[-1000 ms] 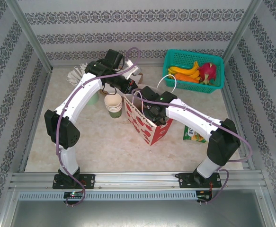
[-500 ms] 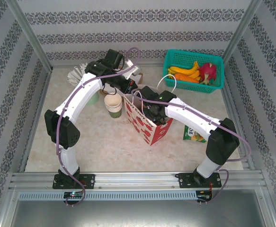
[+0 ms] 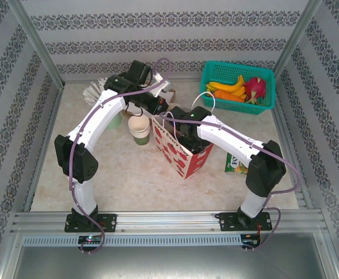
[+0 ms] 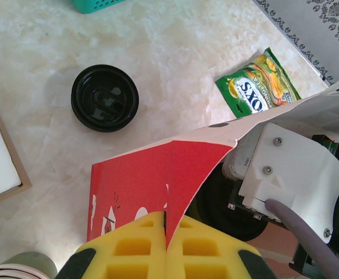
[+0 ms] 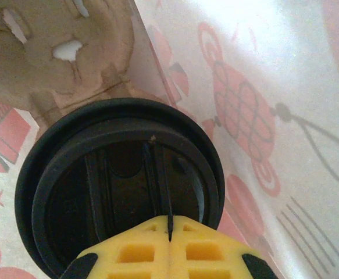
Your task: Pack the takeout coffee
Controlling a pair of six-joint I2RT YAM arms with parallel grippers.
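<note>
Left end effector [image 4: 166, 247]: fingers together, clamped on the rim of the red paper bag [image 4: 146, 174].
Right end effector [image 5: 169, 247]: fingers together inside the bag, at the near rim of a lidded coffee cup [image 5: 122, 174]; grip uncertain.
Loose black lid [image 4: 105, 97]: flat on the counter [image 4: 175, 52].
Handling: probably light and crushable, with a slick lid; grasp the sides below the lid.

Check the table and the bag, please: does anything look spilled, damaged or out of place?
Nothing is spilled. The red bag has its rim bent and creased where the left gripper pinches it, probably to hold it open. A green snack packet lies loose on the table beside the bag, which looks unrelated to coffee.
</note>
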